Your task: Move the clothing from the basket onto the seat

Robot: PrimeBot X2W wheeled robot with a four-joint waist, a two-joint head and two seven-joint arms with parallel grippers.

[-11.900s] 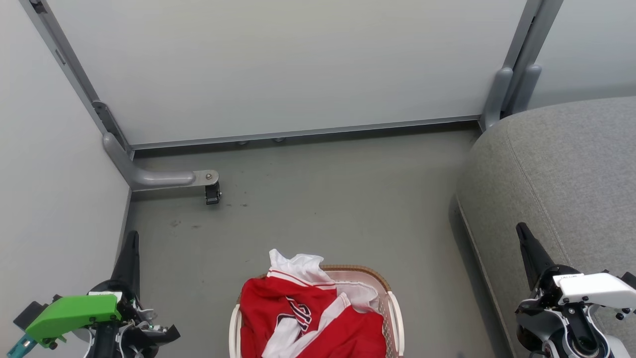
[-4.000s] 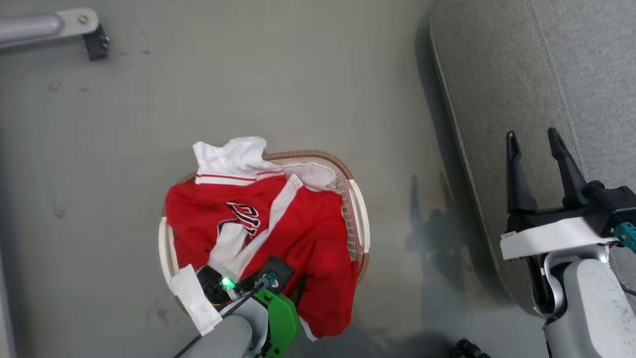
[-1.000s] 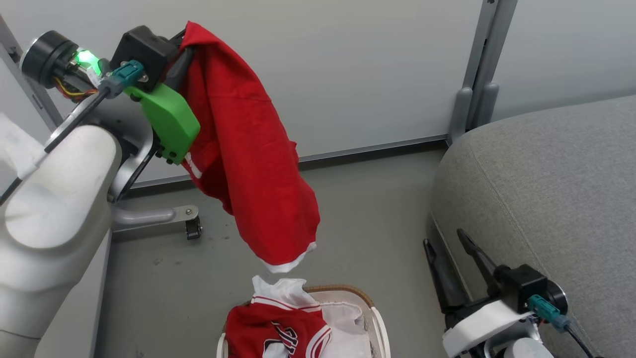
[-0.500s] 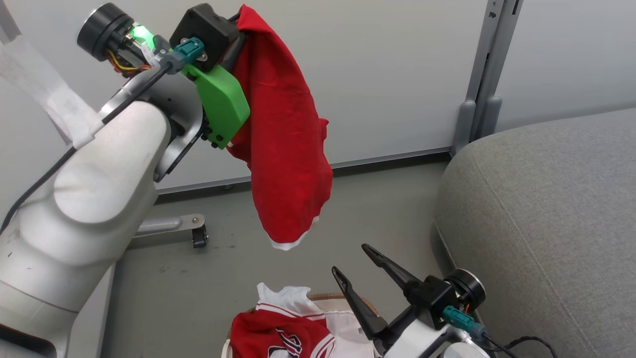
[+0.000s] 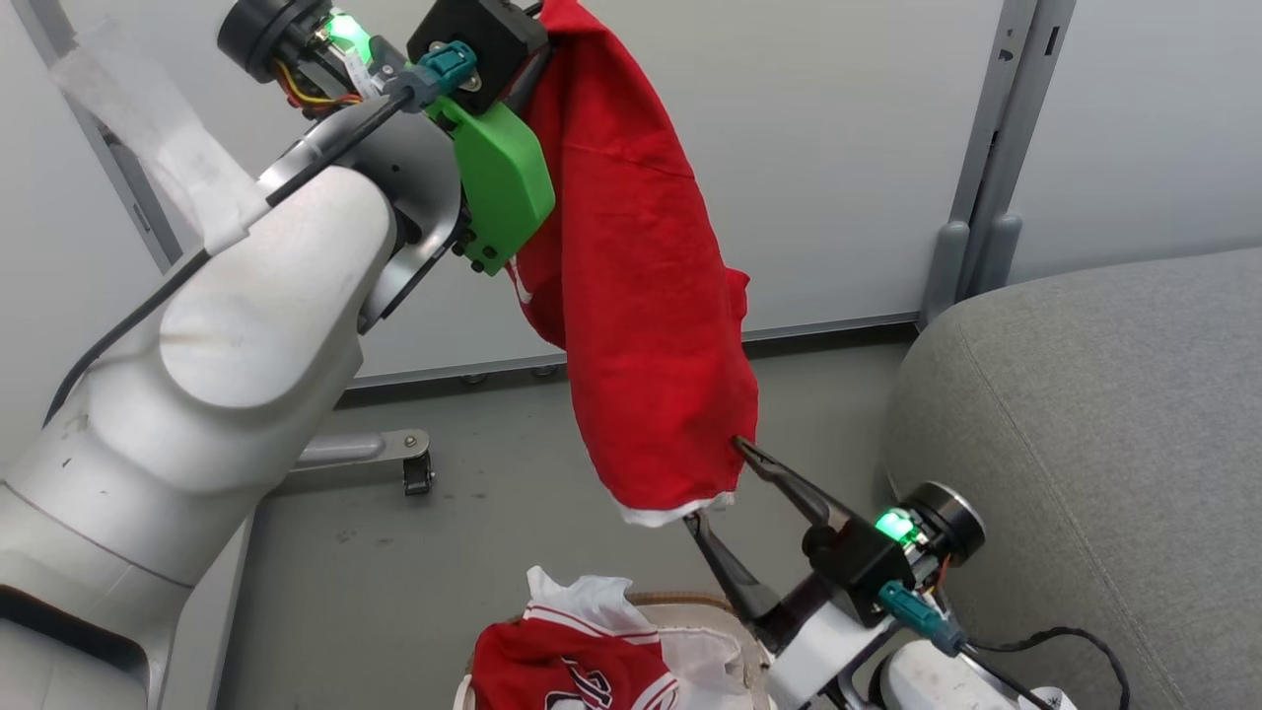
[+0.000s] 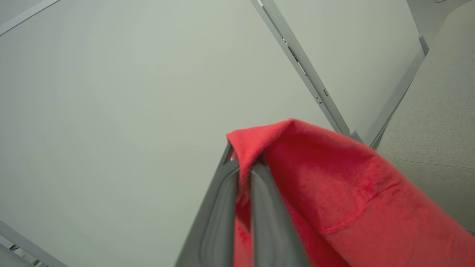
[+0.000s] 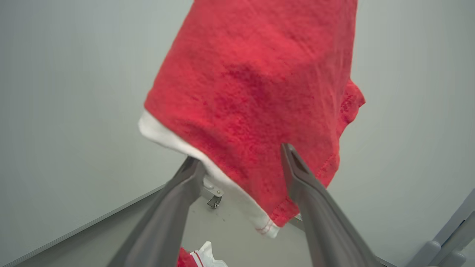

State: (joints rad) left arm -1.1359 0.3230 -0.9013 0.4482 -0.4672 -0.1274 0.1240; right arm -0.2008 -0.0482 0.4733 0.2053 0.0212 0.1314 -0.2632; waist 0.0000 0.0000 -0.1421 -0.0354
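Observation:
A red garment (image 5: pixel 641 296) with a white hem hangs in the air, pinched at its top by my left gripper (image 5: pixel 540 44), which is shut on it; the left wrist view shows the cloth (image 6: pixel 334 193) clamped between the closed fingers (image 6: pixel 243 167). My right gripper (image 5: pixel 712 480) is open, its two fingers on either side of the garment's lower hem (image 7: pixel 252 74) without closing on it (image 7: pixel 239 154). Below, the basket (image 5: pixel 670 599) holds a red jersey (image 5: pixel 552 661) with dark lettering. The grey seat (image 5: pixel 1085 414) lies to the right.
Pale wall panels stand behind, with a grey metal post (image 5: pixel 976 197) at the seat's far corner. A metal foot with a black caster (image 5: pixel 414 473) rests on the grey floor at left. White cloth (image 5: pixel 705 656) lies in the basket beside the jersey.
My left arm has carried the hanging red garment up and to the right. My right gripper has risen from beside the seat to the garment's lower hem and has opened.

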